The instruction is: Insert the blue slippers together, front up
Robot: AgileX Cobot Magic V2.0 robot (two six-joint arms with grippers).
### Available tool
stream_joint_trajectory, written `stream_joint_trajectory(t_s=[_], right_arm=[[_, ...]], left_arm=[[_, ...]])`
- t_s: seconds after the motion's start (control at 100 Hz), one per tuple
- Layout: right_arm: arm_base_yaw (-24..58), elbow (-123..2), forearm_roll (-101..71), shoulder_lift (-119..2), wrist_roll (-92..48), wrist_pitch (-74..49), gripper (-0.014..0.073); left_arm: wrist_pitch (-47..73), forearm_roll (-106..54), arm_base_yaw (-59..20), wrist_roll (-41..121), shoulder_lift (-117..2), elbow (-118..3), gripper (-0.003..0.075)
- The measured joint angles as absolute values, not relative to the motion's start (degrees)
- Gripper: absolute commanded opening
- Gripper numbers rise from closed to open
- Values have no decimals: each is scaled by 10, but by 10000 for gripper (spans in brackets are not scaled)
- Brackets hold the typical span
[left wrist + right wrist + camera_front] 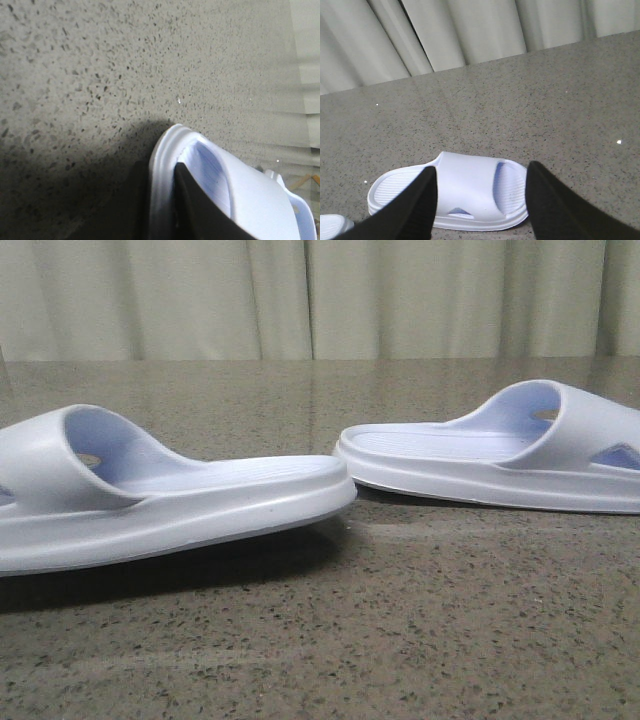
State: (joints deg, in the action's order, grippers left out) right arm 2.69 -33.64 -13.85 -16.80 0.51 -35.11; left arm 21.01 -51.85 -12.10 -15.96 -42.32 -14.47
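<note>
The left tool [165, 210] is clamping the rim of the left slipper [150, 500], one dark finger [210, 210] lying inside on the ribbed footbed and the other outside against the sole wall; in the front view that slipper is hanging tilted, its free end raised off the desk [330, 640] above its own shadow. The right tool [480, 200] is hovering with its fingers spread wide apart and gripping nothing, the right slipper [465, 192] sitting between and beyond them, flat on the desk and seemingly untouched. Judging by this, the task is standing at an early stage: one slipper is being carried, the other is waiting to be picked up, and the joining of the pair with fronts up is not yet begun. The two slippers are lying near each other in the front view, with a narrow gap between their facing ends. Around them the speckled desk is offering open room on every visible side, and the curtain [320, 300] behind is hanging well back from the far edge.
</note>
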Motion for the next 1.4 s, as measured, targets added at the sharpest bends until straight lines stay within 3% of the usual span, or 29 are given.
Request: stream_joint_trajectory(t_s=[0.87, 1.4], right_arm=[[27, -336, -115, -172, 5, -350, 337], [27, -336, -52, -380, 114, -315, 337]], left_arm=[[262, -563, -121, -160, -324, -226, 16], [269, -565, -121, -150, -323, -226, 16]])
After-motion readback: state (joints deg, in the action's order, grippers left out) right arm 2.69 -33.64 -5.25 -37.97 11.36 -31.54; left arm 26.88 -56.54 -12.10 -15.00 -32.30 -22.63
